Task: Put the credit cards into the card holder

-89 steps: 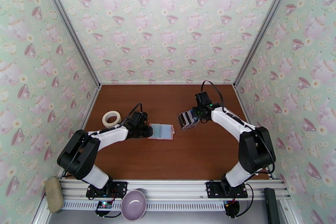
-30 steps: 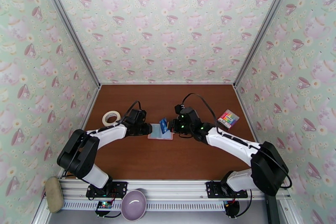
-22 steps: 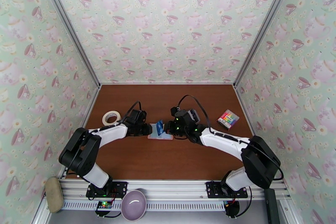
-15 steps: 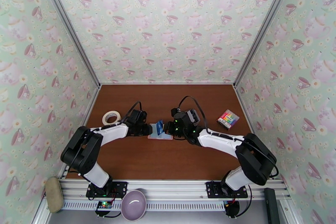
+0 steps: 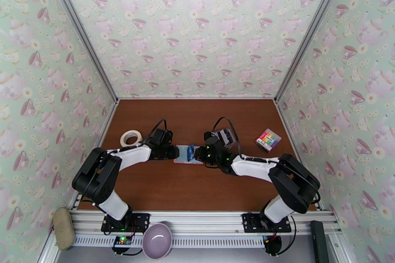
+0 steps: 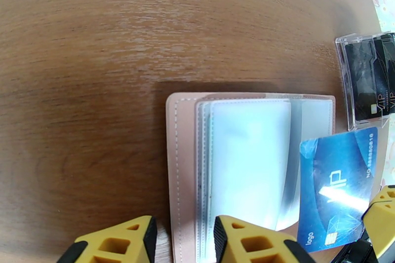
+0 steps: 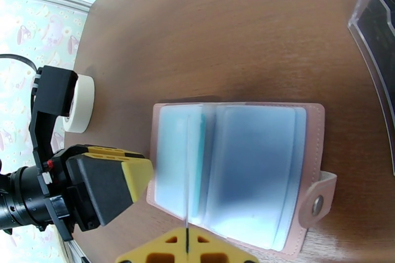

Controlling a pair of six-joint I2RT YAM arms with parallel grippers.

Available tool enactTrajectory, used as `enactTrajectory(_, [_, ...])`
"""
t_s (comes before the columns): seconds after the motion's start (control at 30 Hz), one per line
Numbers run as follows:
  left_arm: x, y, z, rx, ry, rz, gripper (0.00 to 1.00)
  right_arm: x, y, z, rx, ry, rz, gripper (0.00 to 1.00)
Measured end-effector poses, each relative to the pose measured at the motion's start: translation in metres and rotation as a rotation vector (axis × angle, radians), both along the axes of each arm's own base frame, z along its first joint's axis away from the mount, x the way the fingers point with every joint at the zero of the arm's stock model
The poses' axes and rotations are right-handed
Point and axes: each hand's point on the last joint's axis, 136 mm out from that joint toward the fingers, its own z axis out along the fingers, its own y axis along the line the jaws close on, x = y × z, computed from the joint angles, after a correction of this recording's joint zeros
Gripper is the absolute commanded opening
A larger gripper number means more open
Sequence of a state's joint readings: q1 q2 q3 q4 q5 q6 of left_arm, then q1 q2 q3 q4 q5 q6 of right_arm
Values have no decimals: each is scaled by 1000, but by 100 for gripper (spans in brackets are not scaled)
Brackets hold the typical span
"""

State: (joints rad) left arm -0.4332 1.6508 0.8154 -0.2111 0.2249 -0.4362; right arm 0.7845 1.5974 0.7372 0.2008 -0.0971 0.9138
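The card holder (image 5: pixel 183 156) lies open on the table, pink-edged (image 6: pixel 177 160) with pale blue sleeves (image 7: pixel 256 170). My right gripper (image 5: pixel 200 154) is shut on a blue credit card (image 6: pixel 335 185) and holds it on edge over the holder's right half. That card shows as a thin line (image 7: pixel 187 209) between my right gripper (image 7: pixel 187 249) fingers. My left gripper (image 6: pixel 185 244) is partly open, its fingers (image 6: pixel 247 239) straddling the holder's left edge. More dark credit cards sit in a clear case (image 6: pixel 368 84) just right of the holder.
A white tape roll (image 5: pixel 131 138) lies behind the left arm. The rainbow-striped rectangle (image 5: pixel 267 139) sits near the right wall. The clear case (image 5: pixel 225 136) lies behind the right wrist. A purple bowl (image 5: pixel 157 240) rests below the table's front rail.
Three seconds ago the right gripper was farther right, away from the holder. It has since moved left with the blue card and sunk low over the open holder. The left gripper has stayed put.
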Motion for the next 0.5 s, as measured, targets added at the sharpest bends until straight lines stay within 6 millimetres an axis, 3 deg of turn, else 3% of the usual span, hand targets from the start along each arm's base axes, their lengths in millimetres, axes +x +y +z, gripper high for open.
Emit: enactTrajectory(0.5, [-1, -5, -4, 5, 2, -13, 35, 3, -3, -1, -4, -11, -17, 2])
